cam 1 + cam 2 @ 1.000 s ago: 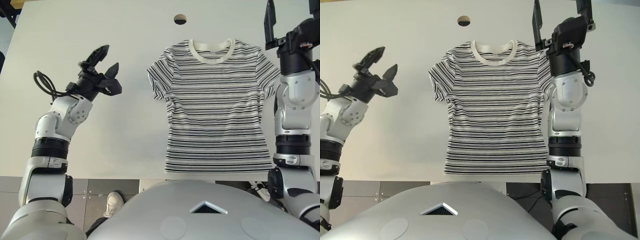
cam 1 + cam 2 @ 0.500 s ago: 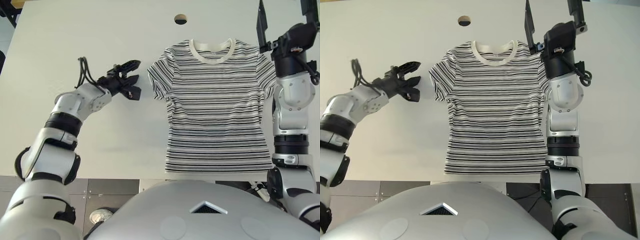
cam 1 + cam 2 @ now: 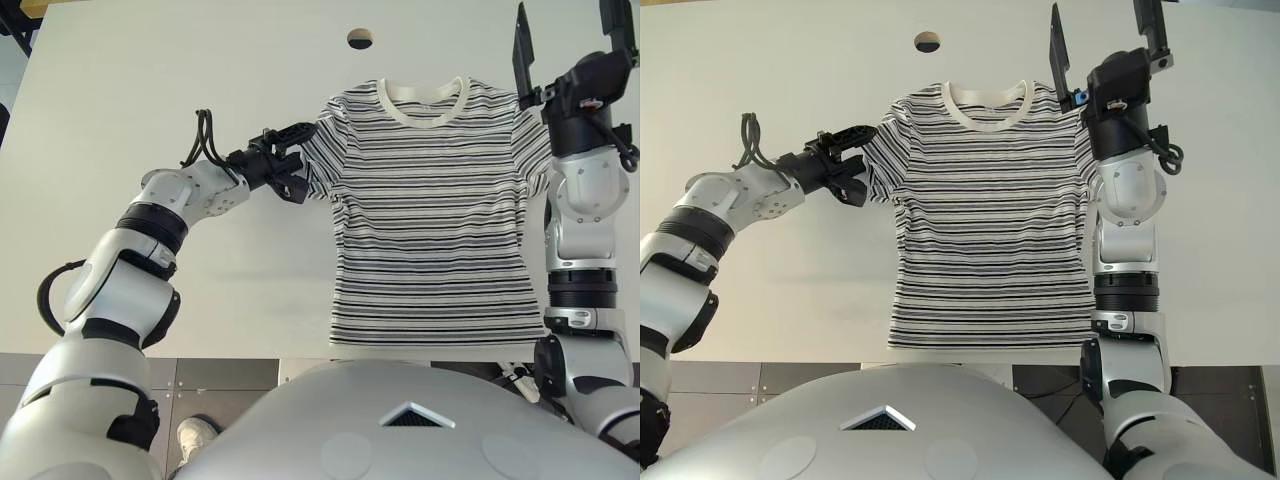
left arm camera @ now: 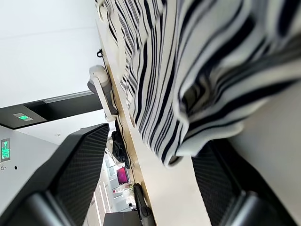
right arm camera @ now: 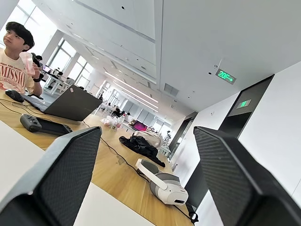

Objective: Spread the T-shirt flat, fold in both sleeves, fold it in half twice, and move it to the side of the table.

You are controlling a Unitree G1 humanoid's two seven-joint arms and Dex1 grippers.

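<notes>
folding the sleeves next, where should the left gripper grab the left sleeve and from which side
Pinch the left sleeve at its outer hem, coming in low from the robot's left across the table. The T-shirt lies flat, but that hem curls up slightly, and the open left gripper sits right at it.

Cut off at the top edge in both eye views: fingertips of right gripper. Partly hidden behind the right arm: right sleeve of T-shirt. Blurred and cropped in left wrist view: sleeve hem between spread fingers of left gripper.
</notes>
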